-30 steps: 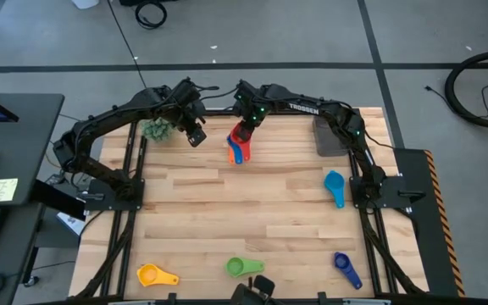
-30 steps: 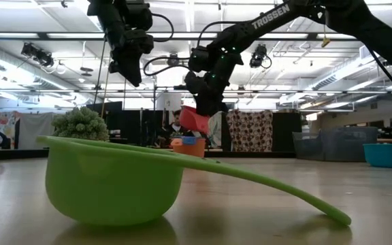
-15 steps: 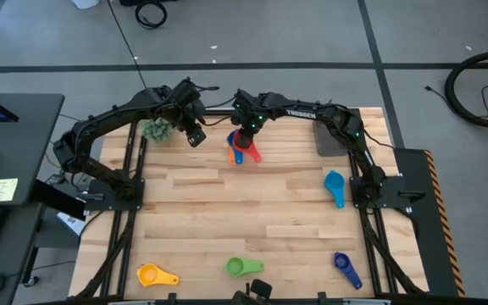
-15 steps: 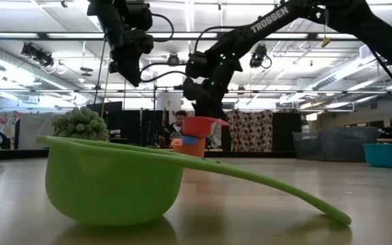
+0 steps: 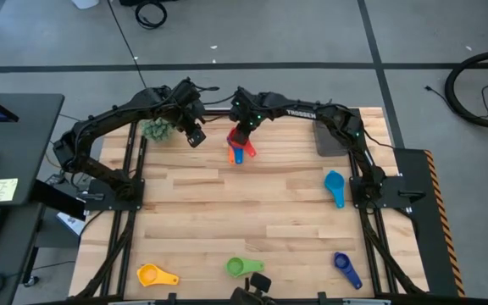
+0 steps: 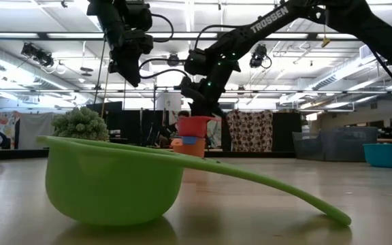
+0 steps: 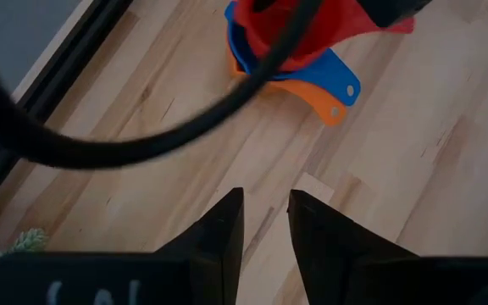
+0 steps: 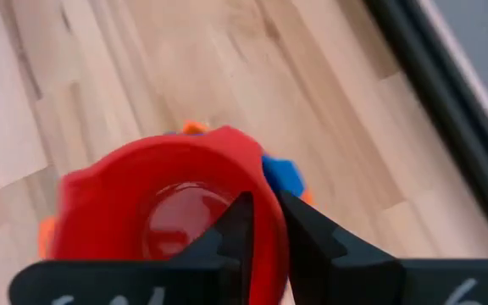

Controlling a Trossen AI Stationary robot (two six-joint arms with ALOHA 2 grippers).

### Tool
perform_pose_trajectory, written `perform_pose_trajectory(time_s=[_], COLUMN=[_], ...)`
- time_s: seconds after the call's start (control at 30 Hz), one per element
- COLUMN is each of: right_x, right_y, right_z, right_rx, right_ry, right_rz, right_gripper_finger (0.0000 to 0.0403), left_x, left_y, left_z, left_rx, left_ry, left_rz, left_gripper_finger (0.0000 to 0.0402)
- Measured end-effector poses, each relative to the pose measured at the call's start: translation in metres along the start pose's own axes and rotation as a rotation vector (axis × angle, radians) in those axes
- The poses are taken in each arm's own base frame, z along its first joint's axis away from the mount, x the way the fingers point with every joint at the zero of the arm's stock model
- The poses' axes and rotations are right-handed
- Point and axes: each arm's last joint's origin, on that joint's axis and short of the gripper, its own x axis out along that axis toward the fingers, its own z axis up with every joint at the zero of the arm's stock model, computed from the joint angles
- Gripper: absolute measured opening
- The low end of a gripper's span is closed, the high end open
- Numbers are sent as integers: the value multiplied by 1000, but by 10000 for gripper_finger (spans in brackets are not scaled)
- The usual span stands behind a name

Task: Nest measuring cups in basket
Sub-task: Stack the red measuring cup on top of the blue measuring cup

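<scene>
A red measuring cup [image 8: 168, 212] sits level on top of a blue cup [image 7: 329, 72] and an orange cup [image 7: 312, 97], stacked on the wooden table at the far middle [image 5: 237, 152]. My right gripper [image 8: 265, 224] is shut on the red cup's rim. My left gripper [image 7: 265, 224] hovers to the left of the stack, narrowly open with nothing between its fingers. A light blue cup [image 5: 335, 186], a dark blue cup [image 5: 344, 267], a green cup [image 5: 242, 267] and a yellow cup [image 5: 152, 274] lie apart on the table. The dark grey basket [image 5: 330, 135] stands at the far right. My right gripper pinches the red cup's rim wall [image 8: 268, 199], one finger [image 8: 234, 229] inside the bowl and the other [image 8: 303, 241] outside it. The fingers slant down from above [image 6: 199, 109]. The cup stands upright and level, its bottom in the blue cup [image 6: 189, 140].
A fuzzy green plant ball [image 5: 156, 130] sits at the far left corner, just beyond my left gripper. The green cup [image 6: 114, 184] fills the low view's front. Bare wood lies across the table's middle, between the stack and the near cups.
My right gripper has sunk a little and tipped. The red cup, held tilted above the stack a second ago, has turned level and come down into the blue cup, its handle swinging toward the near right.
</scene>
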Motion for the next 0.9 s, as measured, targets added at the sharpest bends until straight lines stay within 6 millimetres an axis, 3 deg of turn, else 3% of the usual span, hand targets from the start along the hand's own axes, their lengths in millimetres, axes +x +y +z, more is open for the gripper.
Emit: perform_pose_trajectory(time_s=[0.4,0.57,0.77,0.9], right_x=[-1,-17,-38,-39], right_y=[-5,-3,1,1], right_z=[1,0,-10,-20], right_rx=[6,44,112,206], right_ry=[-8,10,177,287], right_rz=[-7,23,28,56], right_gripper_finger=[62,62,62,62], left_x=[0,0,5,24], left_y=[0,0,-5,-13], left_z=[0,-2,-7,-16], left_rx=[0,-14,-93,-149], left_ry=[0,19,87,100], left_rz=[0,0,-5,-18], left_gripper_finger=[101,101,101,101])
